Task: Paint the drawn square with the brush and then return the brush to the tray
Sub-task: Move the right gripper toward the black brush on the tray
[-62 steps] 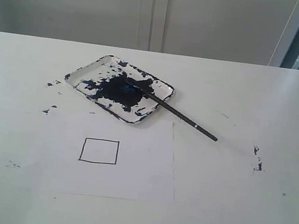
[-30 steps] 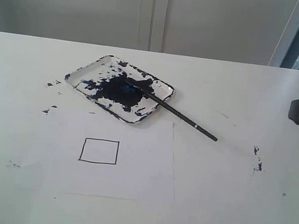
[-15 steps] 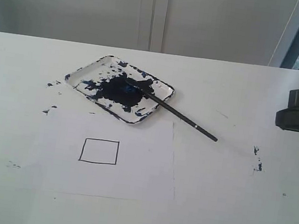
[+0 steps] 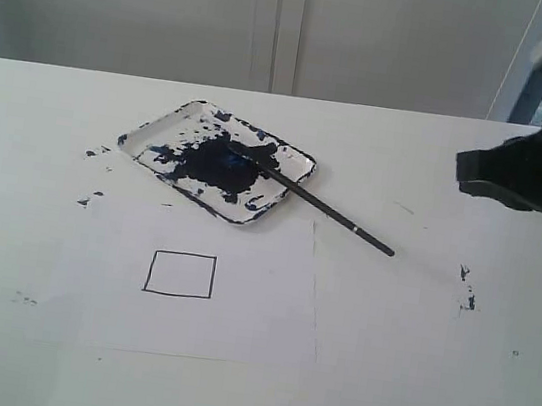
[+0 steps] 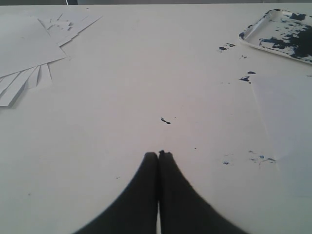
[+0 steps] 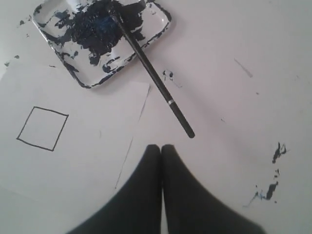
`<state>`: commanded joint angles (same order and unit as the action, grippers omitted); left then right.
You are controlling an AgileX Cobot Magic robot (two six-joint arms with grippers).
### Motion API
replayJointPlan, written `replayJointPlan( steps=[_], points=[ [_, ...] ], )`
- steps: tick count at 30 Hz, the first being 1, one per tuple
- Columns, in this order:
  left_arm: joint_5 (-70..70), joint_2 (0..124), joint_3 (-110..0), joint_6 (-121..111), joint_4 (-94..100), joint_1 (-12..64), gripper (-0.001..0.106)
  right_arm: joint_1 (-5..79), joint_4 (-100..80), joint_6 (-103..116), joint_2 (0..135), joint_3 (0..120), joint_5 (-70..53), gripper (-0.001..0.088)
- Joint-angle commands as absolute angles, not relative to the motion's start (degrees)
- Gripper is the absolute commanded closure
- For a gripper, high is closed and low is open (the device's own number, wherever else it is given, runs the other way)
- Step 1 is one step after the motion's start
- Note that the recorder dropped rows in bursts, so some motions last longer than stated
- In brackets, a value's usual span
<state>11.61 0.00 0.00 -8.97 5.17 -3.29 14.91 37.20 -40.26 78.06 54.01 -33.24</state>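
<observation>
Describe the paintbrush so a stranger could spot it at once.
On the white table, find the paint-splattered tray beside the paper sheet. The brush lies with its tip in the tray's dark blot, handle poking out over the rim. It's the only long thin black stick, with a silver band.

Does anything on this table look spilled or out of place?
Yes. Dark paint specks dot the table outside the tray, both left and right of it. The brush lies with its tip in the tray and its handle jutting past the rim.

White table [image 4: 407, 384], pale panelled wall [image 4: 128, 1] behind, soft daylight.
</observation>
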Motion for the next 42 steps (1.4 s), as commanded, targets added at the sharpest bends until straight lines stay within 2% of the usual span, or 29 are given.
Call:
replayJointPlan(
  steps=[10,15,20,22,24,25,26,27,28,32,38,42],
  points=[
    [11.6,0.0,0.0,-9.0,5.2,-3.3,0.105,31.4,-10.5,-3.3,92.4,61.2,-29.2,0.0868],
    [11.6,0.0,0.0,-9.0,5.2,-3.3,0.105,37.7,-24.8,5.5,99.3,65.6,-29.3,0.0868],
    [11.6,0.0,0.0,-9.0,5.2,-3.3,0.105,39.6,-36.5,21.7,104.1,70.3,-31.4,0.0865],
    [11.6,0.0,0.0,-9.0,5.2,-3.3,0.105,39.6,-38.0,24.8,105.6,72.1,-32.5,0.0793],
    [11.6,0.0,0.0,-9.0,5.2,-3.3,0.105,39.6,-38.0,24.8,107.5,73.2,-31.9,0.0618],
    [11.6,0.0,0.0,-9.0,5.2,-3.3,0.105,40.0,-38.6,24.6,109.0,73.7,-31.6,0.0470],
    [11.6,0.0,0.0,-9.0,5.2,-3.3,0.105,40.0,-39.2,24.4,109.9,74.0,-31.6,0.0383],
    [11.6,0.0,0.0,-9.0,5.2,-3.3,0.105,40.0,-39.5,23.7,111.7,74.5,-31.6,0.0240],
    [11.6,0.0,0.0,-9.0,5.2,-3.3,0.105,40.0,-40.7,22.4,113.6,75.0,-31.2,0.0168],
    [11.6,0.0,0.0,-9.0,5.2,-3.3,0.105,39.9,-49.0,25.8,119.6,77.9,-30.6,0.0165],
    [11.6,0.0,0.0,-9.0,5.2,-3.3,0.105,36.5,-49.8,33.6,125.5,83.8,-31.3,0.0165],
    [11.6,0.0,0.0,-9.0,5.2,-3.3,0.105,34.4,-48.3,34.8,126.9,84.1,-29.6,0.0230]
  ],
)
